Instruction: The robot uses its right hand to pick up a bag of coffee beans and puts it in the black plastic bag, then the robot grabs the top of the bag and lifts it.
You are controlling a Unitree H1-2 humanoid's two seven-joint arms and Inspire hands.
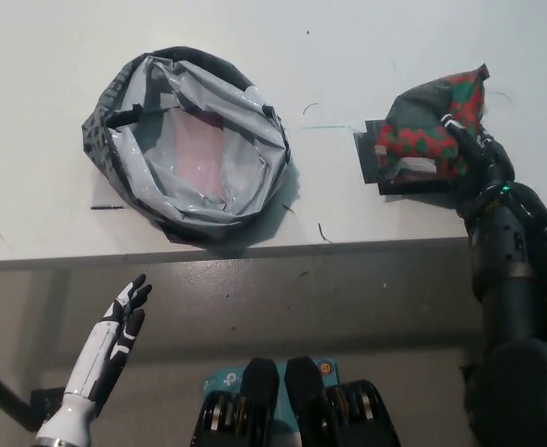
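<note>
At right, the black right hand (pixel 483 163) grips the coffee bag (pixel 431 130); lift it, then carry it leftward over the open black plastic bag (pixel 187 149). White left hand (pixel 115 331) rests near-left, fingers straight and loosely spread.

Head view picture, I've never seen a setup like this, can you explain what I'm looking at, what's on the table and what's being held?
This picture comes from a camera on a humanoid robot's head, looking steeply down at a white table in front of it.

The robot has two arms with fingered hands. The white left hand is at the lower left, below the table edge, fingers apart and holding nothing; it is resting.

The black right hand reaches in from the right and is closed on a bag of coffee beans, a crumpled pouch patterned in red and green with a dark side. From straight above I cannot tell whether the pouch is raised off the table.

On the left side of the table sits the black plastic bag, its mouth rolled wide open so the shiny grey inside shows. The coffee bag is not in it yet.
</note>
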